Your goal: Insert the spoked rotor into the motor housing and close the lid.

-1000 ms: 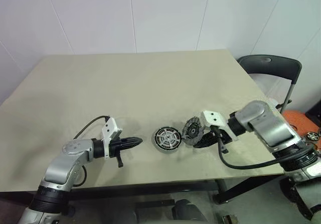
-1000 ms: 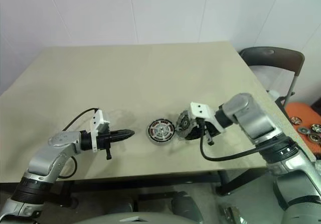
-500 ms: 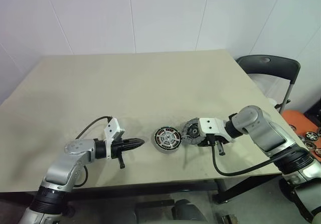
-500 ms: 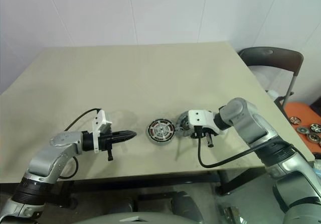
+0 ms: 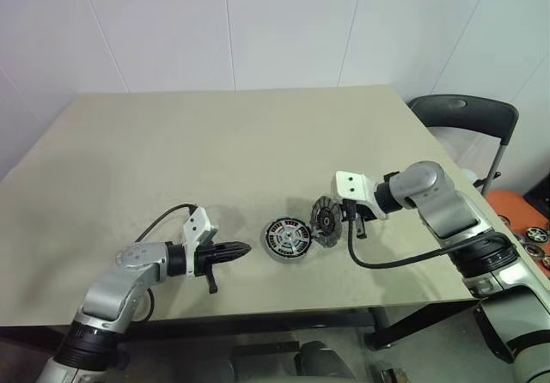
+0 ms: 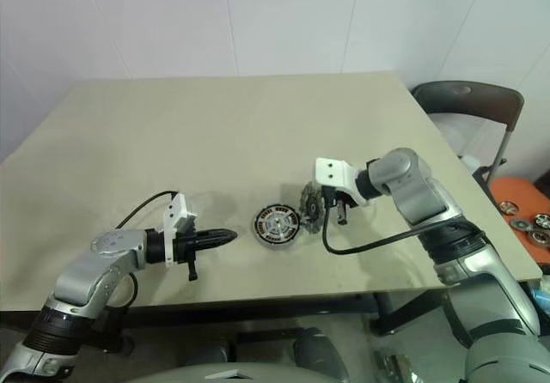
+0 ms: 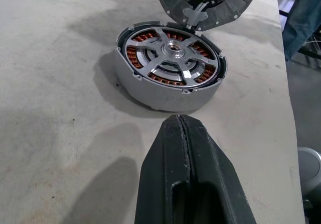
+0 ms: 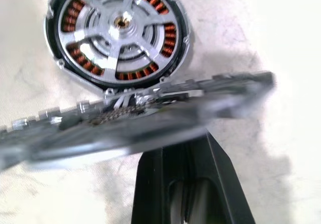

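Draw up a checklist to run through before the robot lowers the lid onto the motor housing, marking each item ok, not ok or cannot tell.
1. Spoked rotor seated inside the motor housing: ok, spokes sit level within the copper windings.
2. Lid raised on edge beside the housing: ok.
3. Right gripper against the lid: ok, shut, closed fingers press its outer face.
4. Left gripper clear of the housing: ok, shut, a gap of bare table between.
5. Lid's lower edge aligned with the housing rim: cannot tell.
6. Nothing lying on top of the rotor: ok.
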